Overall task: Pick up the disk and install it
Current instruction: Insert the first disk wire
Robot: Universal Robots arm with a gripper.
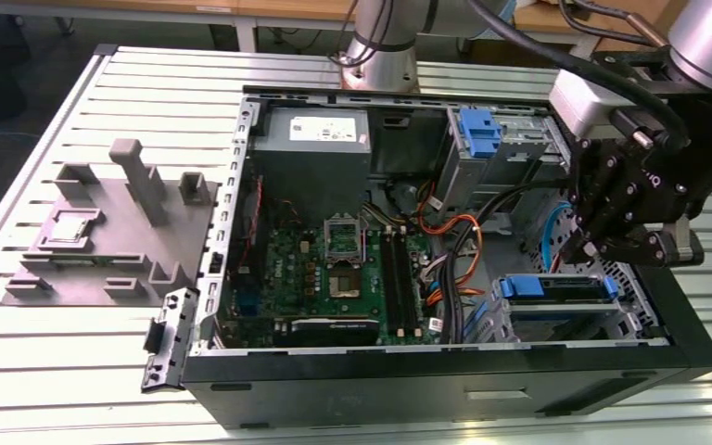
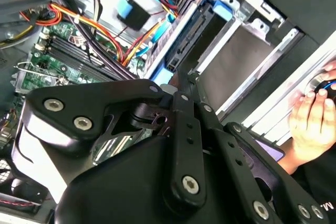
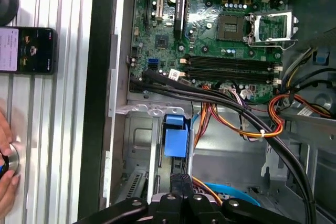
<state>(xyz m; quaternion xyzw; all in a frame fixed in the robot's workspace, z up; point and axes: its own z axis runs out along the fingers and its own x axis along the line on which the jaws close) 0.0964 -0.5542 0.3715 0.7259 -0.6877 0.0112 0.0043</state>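
The disk [image 1: 554,287] shows edge-on as a blue strip in the drive cage at the front right corner of the open computer case [image 1: 455,366]. The first wrist view has the same blue carrier [image 3: 176,139] standing between the cage's metal walls. In the second wrist view its blue end tab [image 2: 222,9] sits at the cage mouth. My gripper [image 1: 589,248] hangs just above the disk, a small gap apart. Its black fingers are pressed together in both wrist views [image 3: 181,178] [image 2: 181,80], with nothing seen between them.
A second blue carrier [image 1: 480,130] sits in the upper bay. Orange and black cables [image 3: 247,124] run beside the cage, over the motherboard [image 1: 331,269]. A grey fixture [image 1: 108,222] stands on the slatted table at the exterior view's left. A person's hand [image 2: 310,114] and a phone [image 3: 26,51] are beside the case.
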